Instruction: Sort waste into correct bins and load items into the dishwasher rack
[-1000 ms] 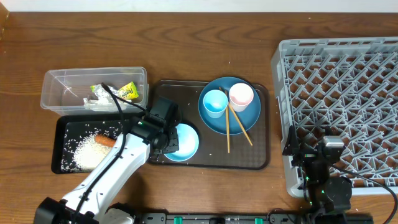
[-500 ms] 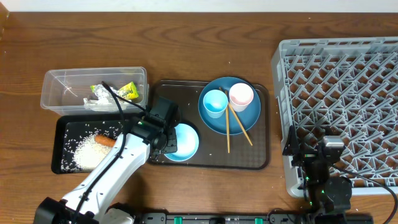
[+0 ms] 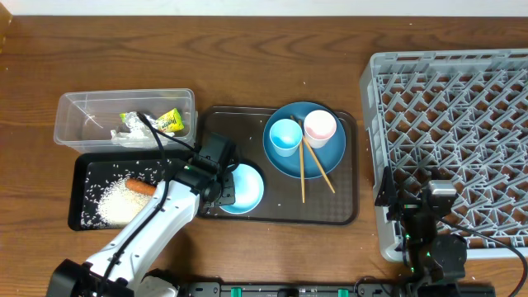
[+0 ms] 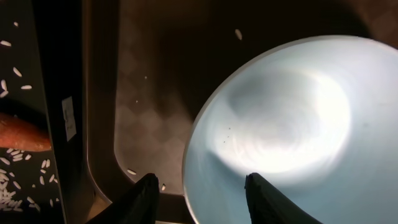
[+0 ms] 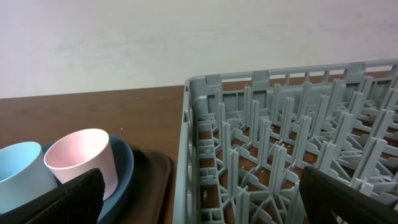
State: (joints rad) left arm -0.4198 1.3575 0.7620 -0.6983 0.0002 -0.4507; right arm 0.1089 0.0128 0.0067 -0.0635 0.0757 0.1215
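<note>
— Brown wooden table (image 3: 264, 49) right across. What lies left of the left gripper (image 4: 202, 182)?

— Well off to the left of its jaws is a clear rectangular plastic tub (image 3: 70, 124) with a crumpled silver-and-yellow snack wrapper (image 3: 167, 121) and a crumpled white tissue (image 3: 128, 137) inside. Nearer those jaws, a shallow black rectangular tray (image 3: 81, 169) carries loose white rice grains (image 3: 111, 202) and a small orange carrot (image 3: 140, 187).

— And the jaws themselves?

— Partly apart, gripping nothing. The rim of a light-blue bowl (image 4: 292, 124) runs between them, with one finger outside the rim and the other over the bowl's inside. Whether either touches it, I cannot tell. The bowl sits on a brown serving tray (image 4: 155, 93).

— Further right?

— Right of those jaws, on the same tray, a large dark-blue round plate (image 3: 330, 161) bears a small light-blue cup (image 3: 285, 136), a small pink cup (image 3: 320, 126) and a pair of wooden chopsticks (image 3: 302, 177) whose ends reach onto the tray.

— The right gripper (image 5: 202, 180)?

— Jaws spread wide, nothing between them. Straight ahead of them stands a large square grey plastic rack (image 5: 188, 137) with a lattice bottom. The pink cup is ahead to their left.
</note>
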